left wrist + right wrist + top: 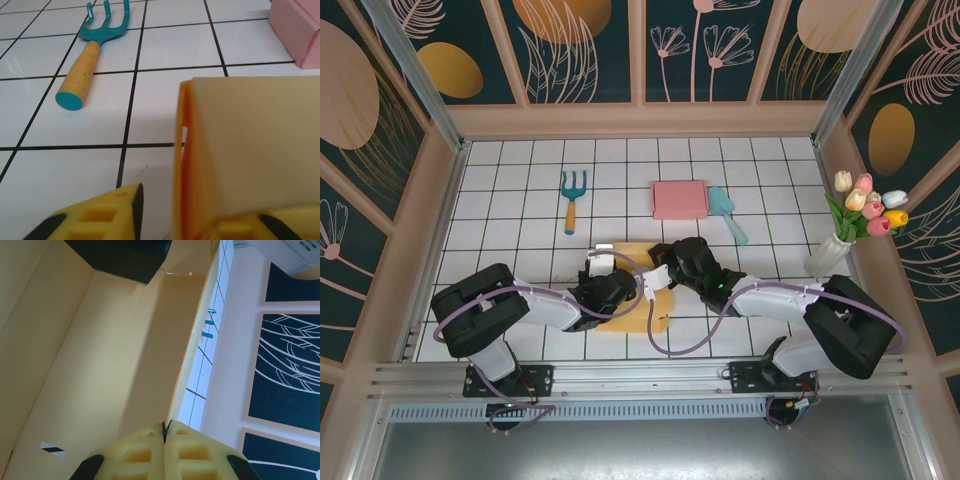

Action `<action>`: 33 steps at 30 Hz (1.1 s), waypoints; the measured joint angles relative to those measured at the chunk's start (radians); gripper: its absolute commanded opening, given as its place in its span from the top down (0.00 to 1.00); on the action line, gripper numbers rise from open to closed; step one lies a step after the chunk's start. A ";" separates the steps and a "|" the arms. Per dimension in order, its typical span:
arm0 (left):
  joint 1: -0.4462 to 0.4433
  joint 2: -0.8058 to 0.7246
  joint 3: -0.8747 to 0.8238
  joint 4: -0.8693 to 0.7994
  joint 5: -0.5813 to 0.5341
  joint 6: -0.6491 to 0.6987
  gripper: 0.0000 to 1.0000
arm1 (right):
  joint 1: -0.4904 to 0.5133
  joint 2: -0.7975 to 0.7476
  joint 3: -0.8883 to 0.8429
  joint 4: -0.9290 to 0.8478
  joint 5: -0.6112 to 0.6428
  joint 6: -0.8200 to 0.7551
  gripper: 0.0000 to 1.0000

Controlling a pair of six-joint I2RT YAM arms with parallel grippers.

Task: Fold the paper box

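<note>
Yellow paper box (250,150), one; one rake (573,200); right fingers (192,457) pinch it.

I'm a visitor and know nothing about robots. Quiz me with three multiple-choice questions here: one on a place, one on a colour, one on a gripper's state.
1. The teal hand fork with a wooden handle lies: A) left of the flat pink box; B) off the table; C) upright.
2. The paper box is: A) white; B) yellow; C) green.
3. The right gripper is: A) wide open; B) holding the fork; C) shut on the box's wall.
Answers: 1A, seen from above; 2B, yellow card throughout; 3C, its fingertips meet on the wall's edge.
</note>
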 measured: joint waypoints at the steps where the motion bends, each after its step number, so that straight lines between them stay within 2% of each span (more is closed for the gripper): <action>1: 0.003 -0.008 -0.013 0.013 0.017 0.014 0.58 | 0.000 0.000 0.000 -0.002 0.000 0.002 1.00; 9: 0.029 -0.100 -0.109 0.128 0.221 0.082 0.50 | -0.005 0.018 0.000 0.006 0.019 0.009 1.00; 13: 0.029 -0.115 -0.122 0.169 0.306 0.080 0.49 | -0.005 0.026 0.000 0.010 0.031 0.022 1.00; 19: 0.030 -0.074 -0.122 0.202 0.338 0.055 0.61 | -0.006 0.028 -0.001 0.014 0.038 0.029 1.00; 29: 0.030 -0.071 -0.164 0.225 0.319 0.080 0.72 | -0.006 0.032 -0.002 0.017 0.042 0.032 1.00; 33: 0.030 -0.068 -0.148 0.208 0.296 0.091 0.83 | -0.006 0.037 -0.010 0.036 0.045 0.035 1.00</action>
